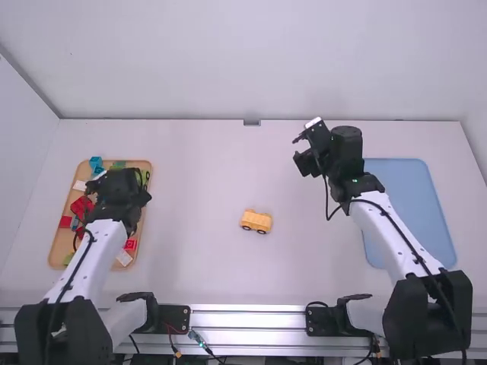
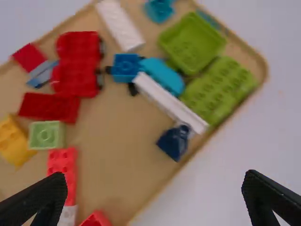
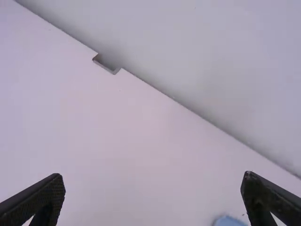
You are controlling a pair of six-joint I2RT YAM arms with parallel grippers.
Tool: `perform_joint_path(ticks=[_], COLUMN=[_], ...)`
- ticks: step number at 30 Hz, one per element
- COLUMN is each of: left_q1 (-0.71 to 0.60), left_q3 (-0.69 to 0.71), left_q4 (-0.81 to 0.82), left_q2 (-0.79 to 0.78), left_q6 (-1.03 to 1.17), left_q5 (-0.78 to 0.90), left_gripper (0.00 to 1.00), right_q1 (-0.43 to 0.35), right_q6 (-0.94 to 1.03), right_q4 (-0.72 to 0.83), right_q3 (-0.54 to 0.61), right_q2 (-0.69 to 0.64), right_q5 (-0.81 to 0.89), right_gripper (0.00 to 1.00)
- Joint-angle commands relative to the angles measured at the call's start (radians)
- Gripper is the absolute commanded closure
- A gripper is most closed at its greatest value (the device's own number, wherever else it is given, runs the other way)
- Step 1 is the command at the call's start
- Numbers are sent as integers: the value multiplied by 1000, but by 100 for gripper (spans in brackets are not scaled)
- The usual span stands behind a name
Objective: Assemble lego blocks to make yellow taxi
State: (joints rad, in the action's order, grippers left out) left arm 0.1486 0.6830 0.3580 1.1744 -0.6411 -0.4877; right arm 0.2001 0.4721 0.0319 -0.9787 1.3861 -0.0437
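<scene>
My left gripper (image 1: 140, 199) hangs over the wooden tray (image 1: 58, 249) of blocks. In the left wrist view the left gripper (image 2: 155, 197) is open above the tray. Beneath it are a red car base (image 2: 77, 63), a yellow block (image 2: 13, 141), a long white block (image 2: 167, 99), a dark blue piece (image 2: 174, 142) and green blocks (image 2: 220, 89). The yellow wheeled block (image 1: 256, 220) stands alone at the table's middle. My right gripper (image 1: 302, 152) is held above the table right of centre; in the right wrist view the right gripper (image 3: 153, 197) is open with nothing between its fingers.
A blue mat (image 1: 415, 205) lies at the right, partly under the right arm. The table's far edge meets a pale wall (image 1: 251, 68), with a small notch (image 3: 106, 65) in that edge. Metal rails (image 1: 247, 319) run along the near side.
</scene>
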Motion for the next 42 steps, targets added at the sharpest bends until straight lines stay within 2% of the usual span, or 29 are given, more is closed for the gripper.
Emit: perform_joint_path(ticks=[1,4,7,10,13,18,19,21,28,29,30,38,40,42], left_q1=[0,14,85,209,394,665,678,756,781,781,781,782,781,781], left_q3=[-46,-68,-45,-1,53,117,121,143,206,218,235,288,294,300], left_q4=[9,12,68,126,151,172,171,174,146,148,155,157,150,144], left_q2=[2,2,1,7,45,164,175,264,483,504,531,602,602,602], left_q6=[-175,-223,-232,-170,-61,87,97,169,167,167,167,167,167,167], left_q5=[-198,-225,-116,11,201,446,460,549,522,525,523,521,526,533], left_gripper=[1,1,1,1,1,0,2,11,19,22,30,32,41,41], right_q1=[1,2,0,-5,-5,-5,-5,-5,-4,-4,-4,-4,-4,-4], right_q6=[101,72,22,27,25,47,52,51,48,49,48,49,48,48], right_q4=[-10,-38,-74,-86,-99,-106,-106,-108,-122,-123,-122,-114,-116,-121], right_q3=[-21,-21,-21,-21,-21,-21,-21,-21,-21,-21,-21,-21,-21,-21], right_q2=[-12,-11,-11,-11,-11,-11,-11,-11,-11,-11,-11,-11,-11,-11], right_q5=[16,18,19,19,19,18,18,18,18,18,19,18,18,19], right_gripper=[1,1,1,1,1,2,1,1,1,1,1,1,1,1])
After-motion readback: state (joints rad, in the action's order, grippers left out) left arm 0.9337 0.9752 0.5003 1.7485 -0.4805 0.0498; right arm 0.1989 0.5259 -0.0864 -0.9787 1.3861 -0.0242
